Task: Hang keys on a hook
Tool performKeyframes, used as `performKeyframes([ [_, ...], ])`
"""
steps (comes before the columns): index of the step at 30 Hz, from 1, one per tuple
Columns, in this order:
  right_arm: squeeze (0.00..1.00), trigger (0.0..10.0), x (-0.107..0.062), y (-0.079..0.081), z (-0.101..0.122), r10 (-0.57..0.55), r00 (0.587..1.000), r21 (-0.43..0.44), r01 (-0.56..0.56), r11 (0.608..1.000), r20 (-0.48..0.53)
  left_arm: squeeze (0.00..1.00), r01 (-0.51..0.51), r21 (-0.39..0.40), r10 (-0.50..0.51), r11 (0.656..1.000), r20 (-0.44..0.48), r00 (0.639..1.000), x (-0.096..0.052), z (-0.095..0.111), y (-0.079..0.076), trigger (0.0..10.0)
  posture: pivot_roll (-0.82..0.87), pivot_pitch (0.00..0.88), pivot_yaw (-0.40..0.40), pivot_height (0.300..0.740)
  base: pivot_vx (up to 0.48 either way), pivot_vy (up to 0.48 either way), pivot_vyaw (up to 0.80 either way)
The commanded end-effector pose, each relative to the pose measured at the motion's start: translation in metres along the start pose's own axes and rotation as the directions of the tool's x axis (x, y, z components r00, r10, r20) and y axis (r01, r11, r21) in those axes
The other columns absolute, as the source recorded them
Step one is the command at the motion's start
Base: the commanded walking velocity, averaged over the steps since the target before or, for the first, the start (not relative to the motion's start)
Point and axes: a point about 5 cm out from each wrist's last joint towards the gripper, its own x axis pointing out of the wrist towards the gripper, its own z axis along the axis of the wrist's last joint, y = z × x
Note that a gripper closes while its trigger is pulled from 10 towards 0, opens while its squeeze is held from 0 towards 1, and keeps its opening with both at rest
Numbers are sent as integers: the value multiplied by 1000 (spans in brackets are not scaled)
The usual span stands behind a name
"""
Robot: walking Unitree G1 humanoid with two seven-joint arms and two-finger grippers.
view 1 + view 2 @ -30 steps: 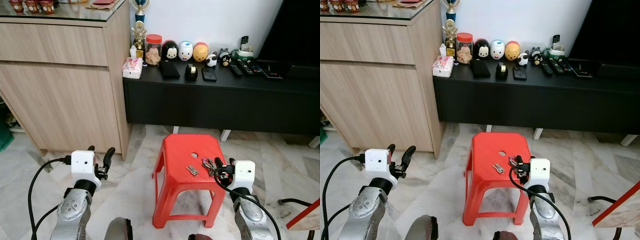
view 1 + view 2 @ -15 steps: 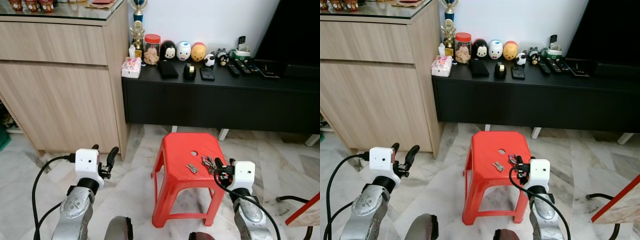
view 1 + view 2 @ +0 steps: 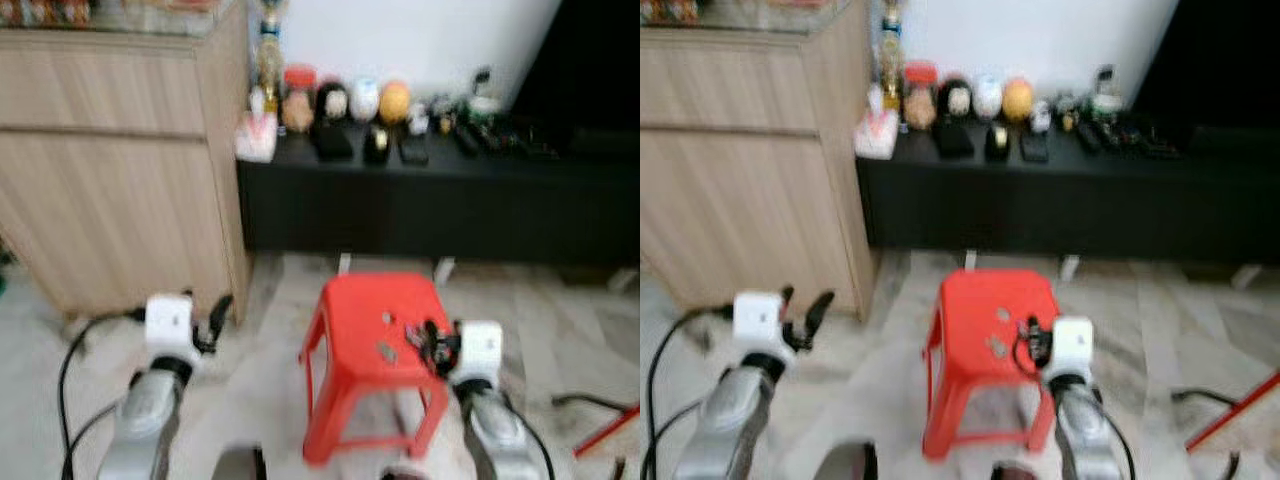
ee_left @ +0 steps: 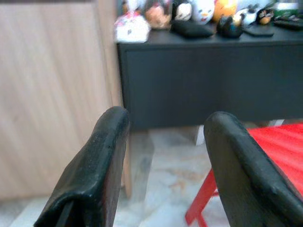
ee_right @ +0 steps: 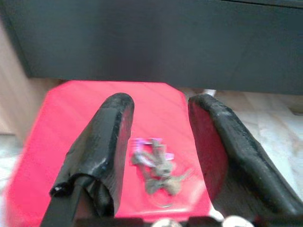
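A: Report containers and contents.

B: One jar with a red lid (image 3: 299, 96) stands at the left end of the black low cabinet (image 3: 440, 200), next to a pink-and-white tissue pack (image 3: 256, 135). The head views are blurred; the jar holds something light brown that cannot be identified. Round toy figures (image 3: 365, 100) stand in a row to its right, with remote controls (image 3: 480, 135) further along.

A: Location of the task item?

B: The bunch of keys (image 5: 156, 165) lies flat on the top of the red plastic stool (image 3: 365, 310), near the stool's right edge. A second small metal piece (image 3: 386, 351) lies on the same top, just left of the bunch.

A: Gripper status?

B: Right gripper (image 5: 161, 142): fingers spread apart, held just above the stool, with the keys visible in the gap between them and not touched. Left gripper (image 4: 165, 156): fingers also spread, holding nothing, raised over the floor beside the wooden cabinet (image 3: 120, 170), well apart from the stool.

A: Differences from the earlier frames?

B: The head views were sharp and are now blurred, and the whole scene has shifted slightly, consistent with camera motion. The keys remain on the stool, and both grippers keep roughly the same positions.
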Motion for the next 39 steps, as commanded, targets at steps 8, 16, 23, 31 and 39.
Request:
performKeyframes([
  [8, 0, 10000, -4, -15, -10, -68, 996, -7, 68, 998, -51, 0, 33, 7, -33, 999, -16, 999, 2, -2, -11, 10000, 20, 0, -85, 606, 355, 0, 228],
  [16, 0, 10000, -4, -16, -9, -80, 996, 4, 80, 997, -40, 0, 25, 20, -24, 999, -16, 1000, 2, -3, -8, 10000, 22, 0, -84, 606, 38, 0, 0],
  [23, 0, 10000, -1, -15, -5, -83, 996, 15, 83, 996, -17, 0, 24, 20, -24, 1000, -15, 1000, 2, -3, -8, 10000, 22, 0, -84, 606, 0, 0, 0],
  [31, 0, 10000, -2, -15, -6, -83, 996, 20, 83, 996, -21, 0, 4, 50, -4, 999, -10, 1000, 2, -2, -6, 10000, 20, 0, -85, 606, 0, -171, 0],
  [39, 0, 10000, 0, -15, -7, -74, 997, 11, 75, 997, -35, 0, -7, 38, 7, 999, 1, 1000, 3, 0, -5, 10000, 19, 0, -84, 606, 0, -69, 0],
])
